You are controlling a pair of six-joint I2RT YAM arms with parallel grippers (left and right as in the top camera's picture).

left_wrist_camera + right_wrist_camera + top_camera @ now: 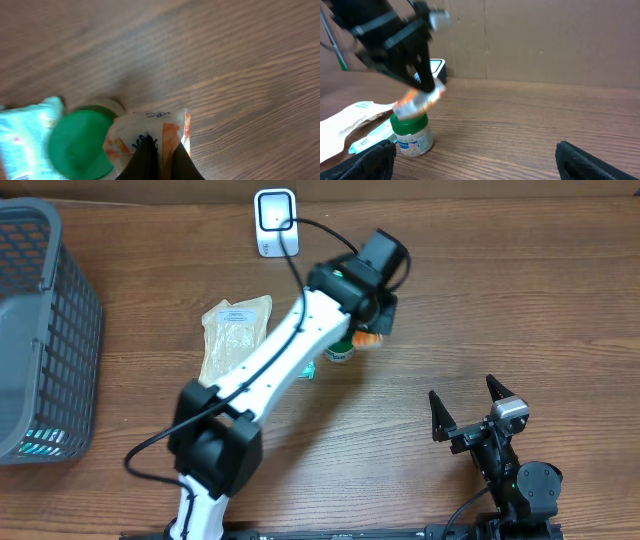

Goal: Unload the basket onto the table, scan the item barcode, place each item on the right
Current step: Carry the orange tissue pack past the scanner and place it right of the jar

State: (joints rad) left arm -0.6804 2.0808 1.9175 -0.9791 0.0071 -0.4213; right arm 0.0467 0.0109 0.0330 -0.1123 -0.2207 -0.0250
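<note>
- 2 claws are in view. The left claw point(159, 150) is pressed together on 1 orange-and-white packet point(150, 131), its 2 black fingers point(145, 157) pinching the packet's crimped edge.
- The packet hangs from the left claw's tips, tilted, just over the green lid of 1 small jar point(412, 134). Whether packet and lid touch cannot be told.
- In the left wrist view the jar's lid lies just left of the pinching tips, partly under the packet.
- 1 pale blue packet point(22, 142) lies flat beyond the jar, further left of the left claw, its edge against the jar.
- 1 tan packet point(235, 330) lies flat on the table point(500, 280). From overhead it is left of the left claw, past the white arm.
- 1 white scanner point(275, 222) stands upright at the table's far edge, up and left of the left claw and well apart from the held packet.
- 1 grey mesh basket point(45, 330) sits at the far left edge, well away from both claws.
- The right claw point(462, 390) is spread wide with nothing between its 2 fingers. It is held up over the table at the near right, well apart from the packet and jar.
</note>
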